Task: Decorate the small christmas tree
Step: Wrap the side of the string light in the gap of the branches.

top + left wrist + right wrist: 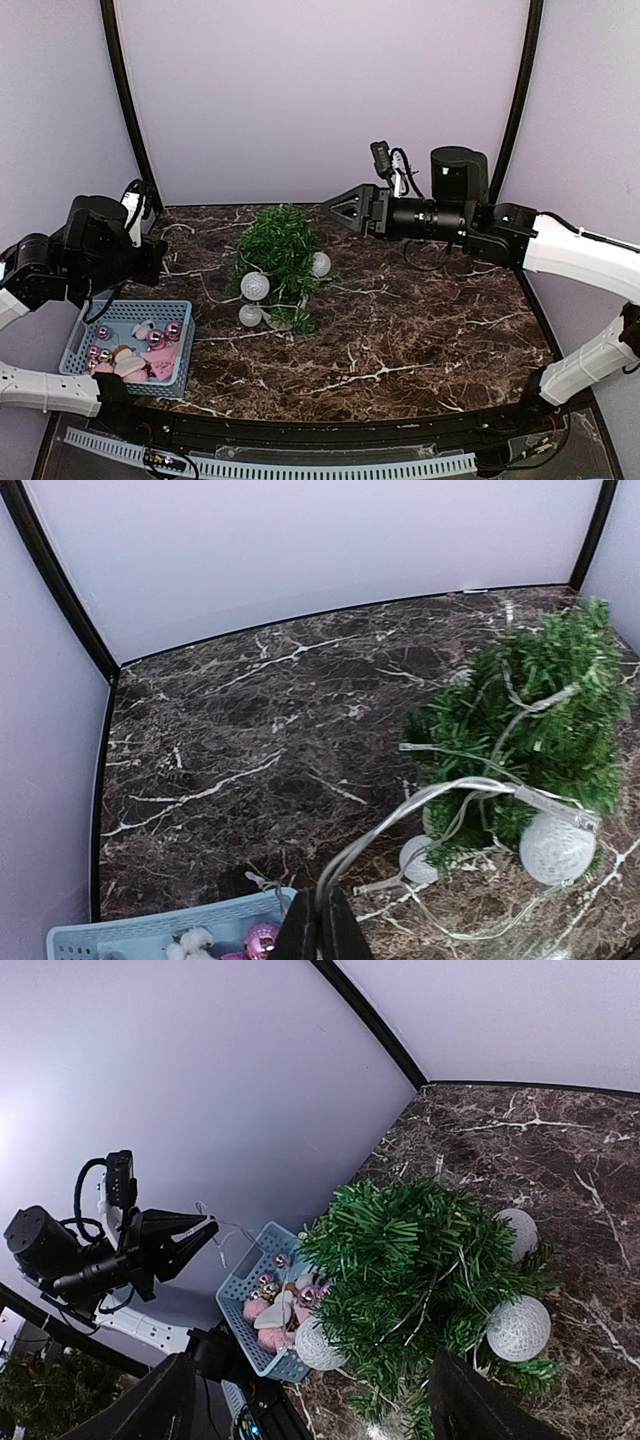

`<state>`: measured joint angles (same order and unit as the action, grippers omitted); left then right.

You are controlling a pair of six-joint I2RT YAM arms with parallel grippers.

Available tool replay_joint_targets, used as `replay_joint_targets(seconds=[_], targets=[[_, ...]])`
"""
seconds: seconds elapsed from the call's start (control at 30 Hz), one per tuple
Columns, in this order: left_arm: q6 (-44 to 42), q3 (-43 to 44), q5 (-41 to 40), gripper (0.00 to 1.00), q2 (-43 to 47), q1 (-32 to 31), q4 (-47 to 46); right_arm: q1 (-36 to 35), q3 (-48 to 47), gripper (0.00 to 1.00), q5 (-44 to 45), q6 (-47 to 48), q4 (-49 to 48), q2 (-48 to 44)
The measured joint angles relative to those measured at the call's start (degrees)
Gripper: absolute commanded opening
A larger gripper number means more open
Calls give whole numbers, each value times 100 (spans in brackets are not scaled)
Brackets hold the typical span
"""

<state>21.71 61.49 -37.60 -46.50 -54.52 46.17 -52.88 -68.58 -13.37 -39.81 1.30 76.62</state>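
L: left gripper [320, 908] pinched tight on light string [430, 802], holding it slack near small christmas tree [280, 250] | R: right gripper [332, 207] wide apart, empty, beside treetop, probably for draping

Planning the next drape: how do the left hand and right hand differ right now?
The left hand is shut, pinching the light string; the right hand is open and empty. The left hand is by the basket, the right hand beside the tree. Both point toward the tree.

We see a pale blue slotted basket [135, 305] at the dark marble table's [420, 330] near left corner, pink baubles [172, 331] inside, pale walls [320, 90] behind.
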Motion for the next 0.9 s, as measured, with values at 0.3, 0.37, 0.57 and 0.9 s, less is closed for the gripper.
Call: replay_joint_targets(seconds=[0.3,0.37,0.57,0.9], targets=[[-673,-745,765,0,-68,1812,-815,0,-24,83,13,142,229,0],[-813,-879,951,0,-166,2079,-1060,0,-131,84,11,256,358,15],[-1384,-684,1499,0,-962,2721,-1996,0,-1008,86,74,844,717,422],[-2422,190,2809,0,-2553,3296,-3578,313,-2409,85,-372,1749,905,1834]])
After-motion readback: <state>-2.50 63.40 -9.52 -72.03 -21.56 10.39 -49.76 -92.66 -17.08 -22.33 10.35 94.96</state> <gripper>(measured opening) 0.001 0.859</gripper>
